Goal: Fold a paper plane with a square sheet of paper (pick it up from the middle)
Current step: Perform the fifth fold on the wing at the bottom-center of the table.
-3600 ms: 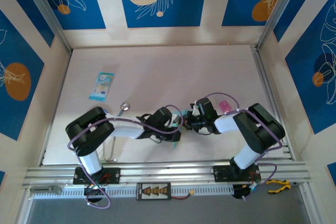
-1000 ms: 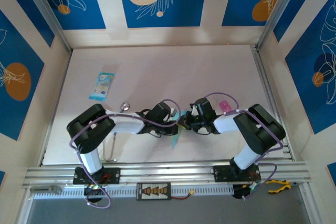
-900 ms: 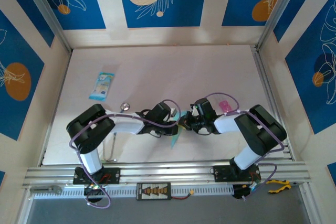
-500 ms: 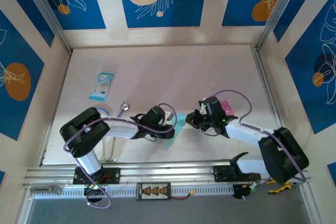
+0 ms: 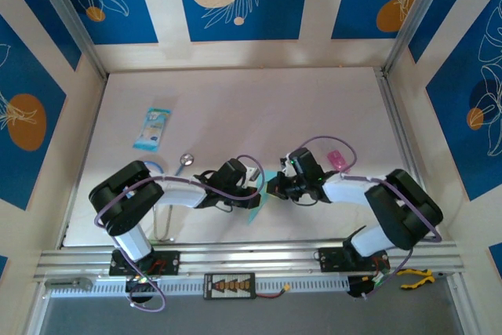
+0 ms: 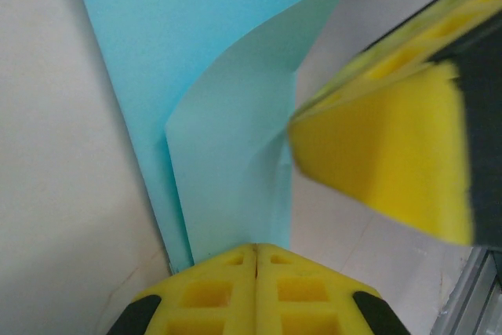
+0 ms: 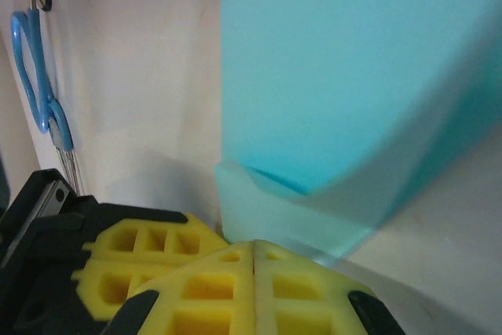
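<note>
1. Robot arms: 2 are showing, left arm (image 5: 184,191) & right arm (image 5: 353,190).
2. Grippers: 2 are showing, 1 per arm: left gripper (image 6: 255,250), right gripper (image 7: 252,247).
3. Paper: 1 light-blue paper sheet (image 6: 227,115) is showing.
4. Packets: 1 blue-&-white packet (image 5: 152,128) is lying on the table (image 5: 235,107).
5. Pink items: 1 sm. pink item (image 5: 336,159) is lying there.
6. Stethoscopes: 1 blue-tubed stethoscope is lying there.
7. Round metal bits: 1 round metal bit (image 5: 186,159) is showing.
8. Pliers: 1 pr, yellow-handled pliers (image 5: 416,276), is lying at the near rail.

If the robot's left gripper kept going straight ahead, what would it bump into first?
The left gripper is pinching the blue paper, which rises right in front of it. Pushing on, it would probably bump the right gripper, its yellow pad close ahead, though depth is hard to judge.
</note>
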### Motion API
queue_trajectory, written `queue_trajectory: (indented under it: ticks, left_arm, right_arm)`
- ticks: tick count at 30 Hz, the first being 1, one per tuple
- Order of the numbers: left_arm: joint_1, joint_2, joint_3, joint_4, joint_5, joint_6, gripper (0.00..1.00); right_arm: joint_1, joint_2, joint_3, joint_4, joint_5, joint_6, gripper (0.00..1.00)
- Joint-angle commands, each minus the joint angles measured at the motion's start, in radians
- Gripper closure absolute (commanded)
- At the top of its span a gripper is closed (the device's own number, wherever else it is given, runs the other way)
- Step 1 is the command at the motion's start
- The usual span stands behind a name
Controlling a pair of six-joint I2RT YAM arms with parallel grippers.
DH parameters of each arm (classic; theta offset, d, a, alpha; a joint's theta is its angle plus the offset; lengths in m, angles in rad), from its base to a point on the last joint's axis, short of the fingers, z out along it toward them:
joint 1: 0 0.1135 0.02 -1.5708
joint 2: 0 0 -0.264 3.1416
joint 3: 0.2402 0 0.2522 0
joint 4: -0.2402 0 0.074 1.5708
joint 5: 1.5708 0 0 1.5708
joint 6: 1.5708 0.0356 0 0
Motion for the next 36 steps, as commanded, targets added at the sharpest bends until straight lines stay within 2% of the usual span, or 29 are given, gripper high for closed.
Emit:
queue_trajectory:
  ticks: [1, 6, 11, 23, 27, 31, 36]
  left_arm:
    - [-0.005, 0.043, -0.051, -0.202, -0.014, 0.023, 1.0]
    - [-0.003, 0.043, -0.06, -0.196, -0.016, 0.019, 1.0]
    - [-0.003, 0.05, -0.061, -0.201, -0.008, 0.025, 1.0]
    - [-0.003, 0.064, -0.07, -0.196, 0.0, 0.023, 1.0]
    - [-0.003, 0.061, -0.079, -0.188, 0.0, 0.017, 1.0]
    - [-0.003, 0.059, -0.079, -0.184, 0.0, 0.014, 1.0]
    - [-0.003, 0.046, -0.078, -0.176, -0.003, 0.009, 1.0]
  right_arm:
    - [0.004, 0.051, 0.038, 0.042, -0.017, -0.019, 0.95]
    - [-0.04, 0.127, 0.052, -0.013, 0.052, -0.032, 0.96]
    - [-0.123, 0.188, 0.05, 0.016, 0.02, -0.05, 0.96]
    - [-0.286, 0.225, 0.109, 0.004, 0.018, -0.075, 0.95]
    - [-0.323, 0.22, 0.13, -0.047, 0.08, -0.065, 0.95]
    - [-0.36, 0.202, 0.135, -0.05, 0.064, -0.062, 0.95]
    - [-0.338, 0.06, 0.115, -0.052, 0.036, -0.07, 0.93]
